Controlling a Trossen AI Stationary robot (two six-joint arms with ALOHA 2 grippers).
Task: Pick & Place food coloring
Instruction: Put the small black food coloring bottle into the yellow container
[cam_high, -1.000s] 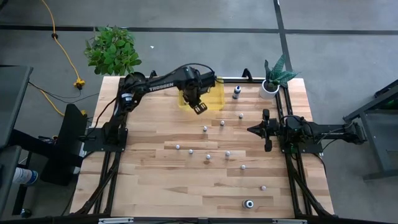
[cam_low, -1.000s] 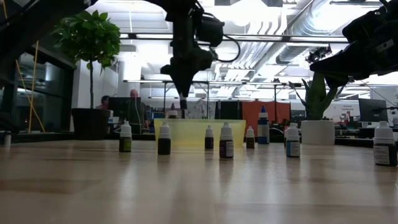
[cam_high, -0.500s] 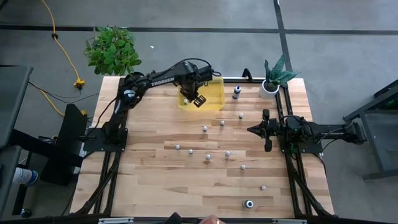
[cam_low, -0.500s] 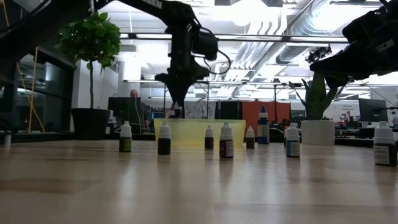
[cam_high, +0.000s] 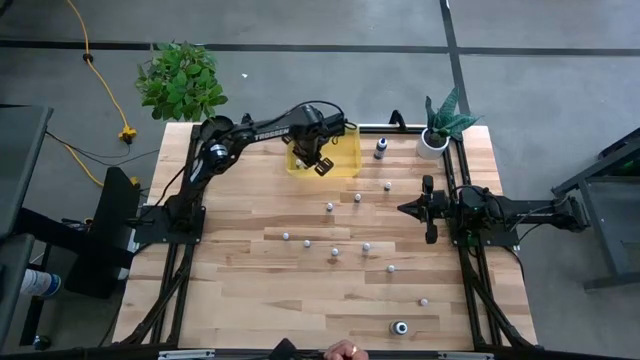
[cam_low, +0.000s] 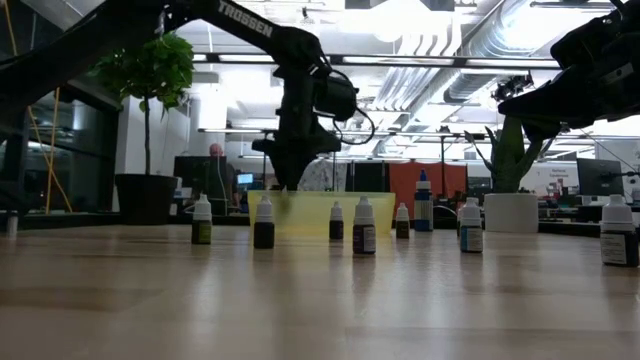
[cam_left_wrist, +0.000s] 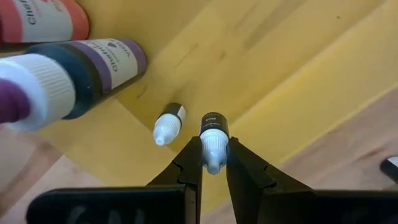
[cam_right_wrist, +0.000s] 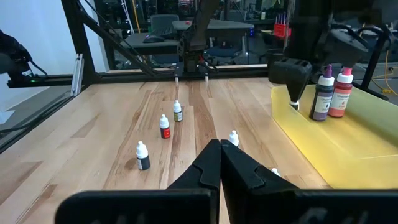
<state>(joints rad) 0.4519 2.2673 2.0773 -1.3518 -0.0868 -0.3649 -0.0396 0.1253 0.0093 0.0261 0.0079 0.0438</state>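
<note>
The food coloring is many tiny bottles. Several stand scattered on the table, in a row in the low view. My left gripper hangs over the yellow see-through bin at the far edge, shut on one small white-capped bottle. Inside the bin another tiny bottle stands upright. A taller purple bottle and a pink one stand there on their bases. My right gripper waits shut at the right side, above the table. My left gripper pinches the small bottle between its two fingers at the white cap. The fingers come from above, pointing down into the bin. The bottle is upright, its dark body below the fingertips; whether its base touches the bin floor I cannot tell.
A taller blue-capped bottle stands right of the bin, and a white plant pot sits at the far right corner. A leafy plant stands beyond the far left corner. A person's hand shows at the near edge.
My left gripper has moved from the bin's near edge a little toward the far edge and come down toward the bin, staying shut on the small bottle. The right arm has kept still.
</note>
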